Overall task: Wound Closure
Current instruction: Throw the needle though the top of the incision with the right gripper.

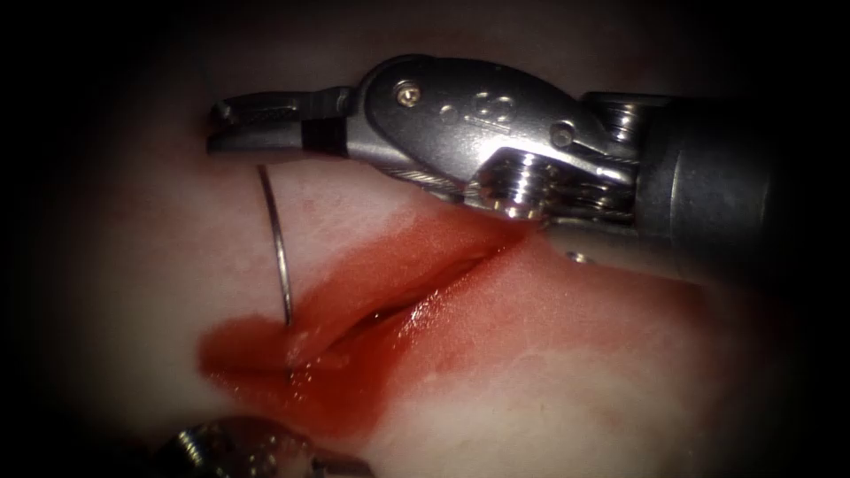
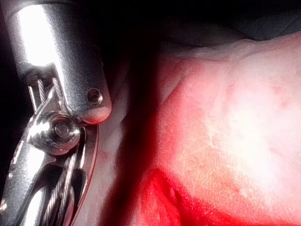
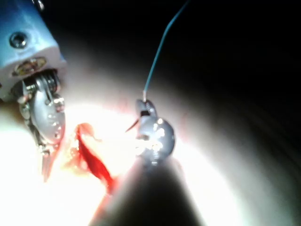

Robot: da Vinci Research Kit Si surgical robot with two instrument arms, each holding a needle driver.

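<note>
Right tool (image 1: 257, 124): brushed grey metal body, glossy highlights on the screws, black matt band behind the fingers, ridged inner faces on the fingers (image 1: 257, 108). Left tool (image 2: 51, 136): polished bright metal, shiny rivet, twisted steel cables exposed. Needle (image 1: 278, 239): thin smooth steel wire, faint sheen. Tissue (image 1: 549, 372): pale, soft, matt, faintly grained. Cut (image 1: 390, 310): wet glossy walls. Red fluid (image 1: 248, 354): slick, shiny film over the tissue. Thread (image 3: 162, 47): fine, smooth, blue, matt.
</note>
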